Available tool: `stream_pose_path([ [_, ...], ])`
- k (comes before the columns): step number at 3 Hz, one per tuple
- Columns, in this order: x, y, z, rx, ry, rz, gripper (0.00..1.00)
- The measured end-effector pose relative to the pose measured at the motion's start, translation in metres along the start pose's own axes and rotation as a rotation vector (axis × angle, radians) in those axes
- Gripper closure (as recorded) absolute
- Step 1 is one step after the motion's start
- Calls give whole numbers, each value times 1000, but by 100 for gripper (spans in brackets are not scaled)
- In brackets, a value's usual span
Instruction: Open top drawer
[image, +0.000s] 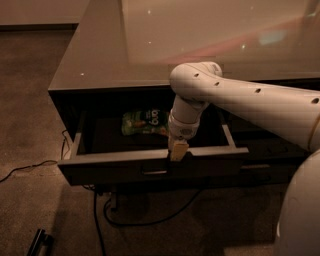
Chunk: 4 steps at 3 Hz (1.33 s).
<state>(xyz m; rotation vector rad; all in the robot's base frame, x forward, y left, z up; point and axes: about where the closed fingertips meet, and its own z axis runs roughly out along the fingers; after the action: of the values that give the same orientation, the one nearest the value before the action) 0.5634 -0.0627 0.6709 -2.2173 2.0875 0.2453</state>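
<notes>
The top drawer (115, 167) of the dark cabinet stands pulled well out toward me, its flat front low in the view with a small metal pull (154, 172) near its centre. My gripper (177, 151) hangs from the white arm straight down onto the drawer's front edge, just right of the pull. Inside the drawer lies a green snack bag (142, 122) on the dark floor, at the back middle.
The cabinet's glossy grey top (150, 45) stretches away behind the drawer. Black cables (100, 220) trail over the brown carpet under and left of the cabinet. A dark bar-shaped object (39, 242) lies at the bottom left. My white base (300, 220) fills the lower right corner.
</notes>
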Motion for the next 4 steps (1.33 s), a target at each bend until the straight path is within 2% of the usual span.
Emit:
stream_pose_path([
  [1, 0, 0, 0, 0, 0, 0, 16],
  [2, -2, 4, 1, 11, -20, -15, 0],
  [3, -6, 11, -1, 23, -19, -40, 0],
  [4, -6, 11, -1, 23, -18, -41, 0],
])
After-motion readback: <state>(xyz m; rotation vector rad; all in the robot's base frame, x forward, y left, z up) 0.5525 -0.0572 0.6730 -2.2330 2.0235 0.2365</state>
